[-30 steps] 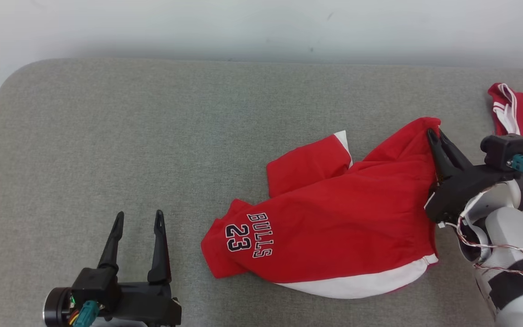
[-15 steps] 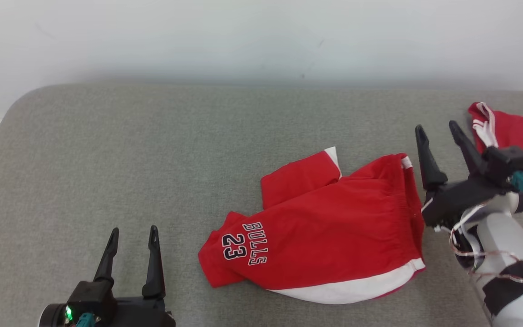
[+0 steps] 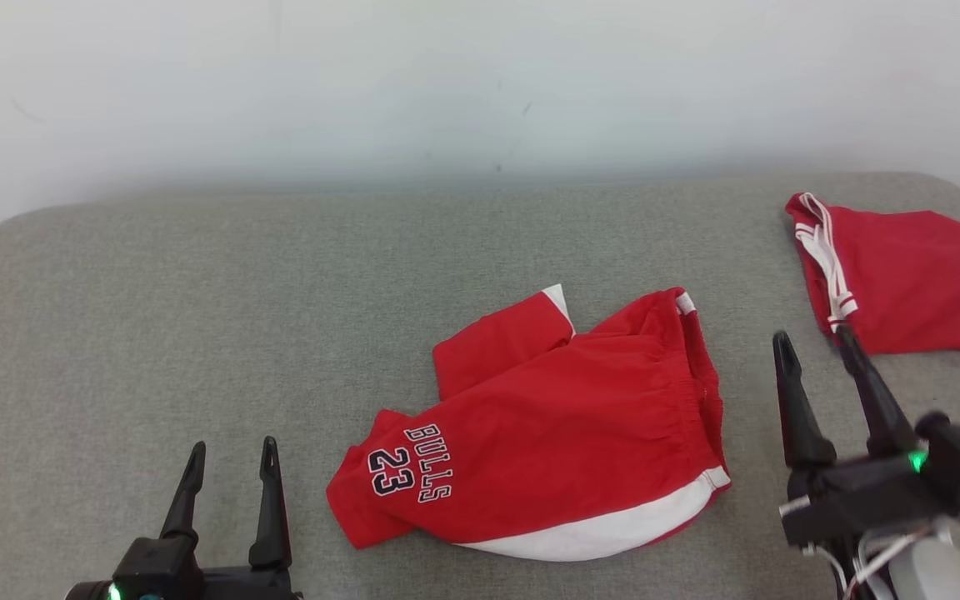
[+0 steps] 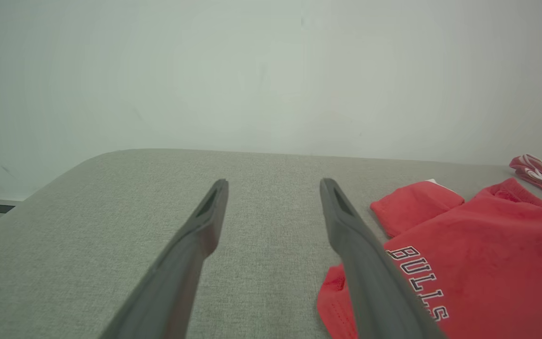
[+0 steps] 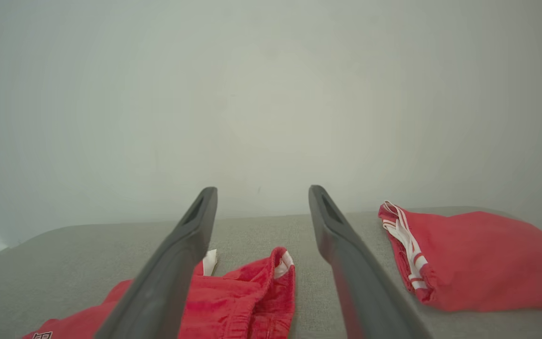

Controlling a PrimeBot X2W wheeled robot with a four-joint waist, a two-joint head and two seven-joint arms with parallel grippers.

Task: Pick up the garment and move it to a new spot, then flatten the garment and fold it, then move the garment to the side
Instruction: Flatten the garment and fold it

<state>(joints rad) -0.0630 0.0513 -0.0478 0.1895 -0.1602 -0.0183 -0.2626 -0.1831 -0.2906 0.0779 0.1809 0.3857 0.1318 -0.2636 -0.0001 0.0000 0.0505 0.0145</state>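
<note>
Right tool [image 3: 812,335] — jaws apart — beside garment [image 3: 563,425]

The garment [image 3: 563,433], lying between the left gripper [image 3: 232,443] and the right gripper [image 3: 811,333], is bright red. It has a white band along the edge toward the grippers' bases, a small white tab at the corner nearest the right gripper, and dark "BULLS 23" lettering outlined in white on the end nearest the left gripper. Just beyond the right gripper's fingertips, a second garment [image 3: 913,275] is the same red, with white stripes down one edge. Both grippers' fingers are black, and each base shows a green light. The cushion [image 3: 197,317] beneath is flecked grey; the wall [image 3: 447,83] ahead is off-white.
</note>
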